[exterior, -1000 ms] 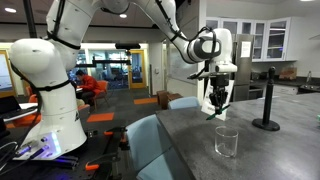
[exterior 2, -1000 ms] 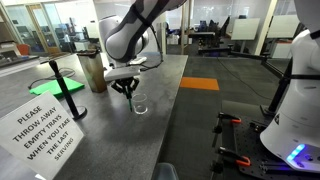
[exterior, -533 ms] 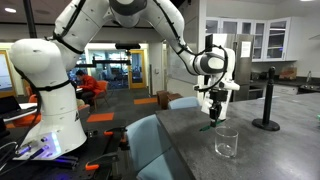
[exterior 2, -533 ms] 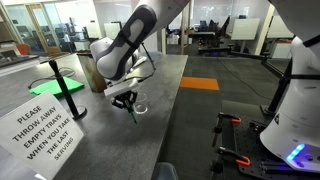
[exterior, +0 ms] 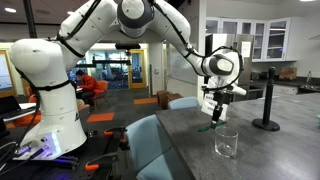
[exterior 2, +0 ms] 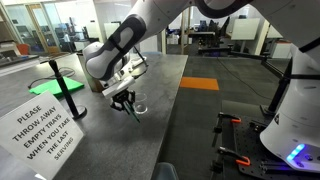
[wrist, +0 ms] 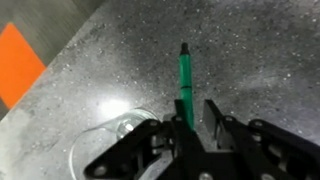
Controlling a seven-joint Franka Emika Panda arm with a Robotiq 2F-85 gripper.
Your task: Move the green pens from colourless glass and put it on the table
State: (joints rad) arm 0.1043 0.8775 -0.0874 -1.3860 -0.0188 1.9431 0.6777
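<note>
My gripper [exterior: 212, 112] is opening to let go of a thin green pen [exterior: 209, 126] tilted in the air above the grey table [exterior: 185, 135]. The colourless glass [exterior: 227, 142] stands on the table just beside and below the pen. In an exterior view the gripper [exterior 2: 125, 101] hangs next to the glass [exterior 2: 139, 107], with the pen [exterior 2: 131, 113] pointing down past its rim. In the wrist view the pen [wrist: 184, 72] sticks out from between the fingers of my gripper [wrist: 197, 118]. The glass [wrist: 108, 142] lies to its left, and no other pen shows in it.
A black post stand [exterior: 267, 100] rises on the table beyond the glass and also shows in an exterior view [exterior 2: 58, 80]. A white sign [exterior 2: 45, 125] and a tan cylinder [exterior 2: 95, 72] stand nearby. Light-blue chairs [exterior: 150, 145] line the table edge.
My gripper has moved down, lowering the green pen toward the table, and has shifted slightly sideways. The glass has stayed in place.
</note>
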